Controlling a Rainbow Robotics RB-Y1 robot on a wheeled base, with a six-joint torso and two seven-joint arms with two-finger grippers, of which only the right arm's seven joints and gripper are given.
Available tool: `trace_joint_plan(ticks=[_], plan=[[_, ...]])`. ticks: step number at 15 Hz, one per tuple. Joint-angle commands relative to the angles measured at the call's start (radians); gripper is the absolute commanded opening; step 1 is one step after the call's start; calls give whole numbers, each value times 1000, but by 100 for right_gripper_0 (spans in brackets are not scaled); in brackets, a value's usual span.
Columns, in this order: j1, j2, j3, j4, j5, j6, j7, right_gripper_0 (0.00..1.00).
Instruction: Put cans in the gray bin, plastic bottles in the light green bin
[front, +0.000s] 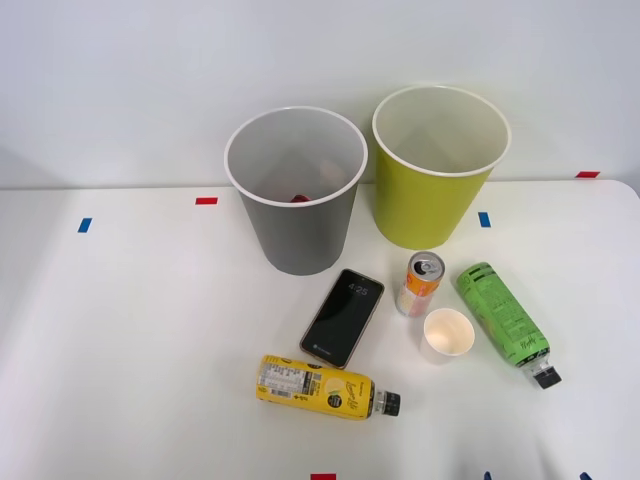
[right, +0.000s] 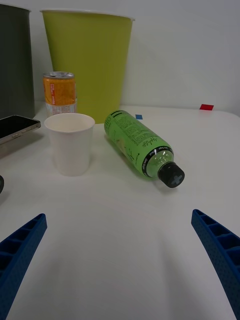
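Lying on its side on the white table (front: 120, 330), the green-label bottle (right: 141, 143) is seen from the wrist camera with its black cap turned toward the right gripper (right: 120, 260), whose blue fingers (right: 220, 252) are spread wide with nothing held between them. Just beside this bottle a white paper cup (front: 448, 334) is stood upright, with the orange-and-white can (front: 421, 283) upright behind it, a black phone (front: 343, 317) to their left, and the yellow-label bottle (front: 325, 387) laid flat nearer the table's front edge. At the back, the gray bin (front: 297, 190) and the light green bin (front: 437, 167) are set side by side, and something red (front: 298, 198) is glimpsed inside the gray one.
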Motion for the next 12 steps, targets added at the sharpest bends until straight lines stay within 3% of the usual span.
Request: trace_joint_plan(ticks=[1,12], plan=[[0,0,0,0,0,0,0,100],[0,0,0,0,0,0,0,100]])
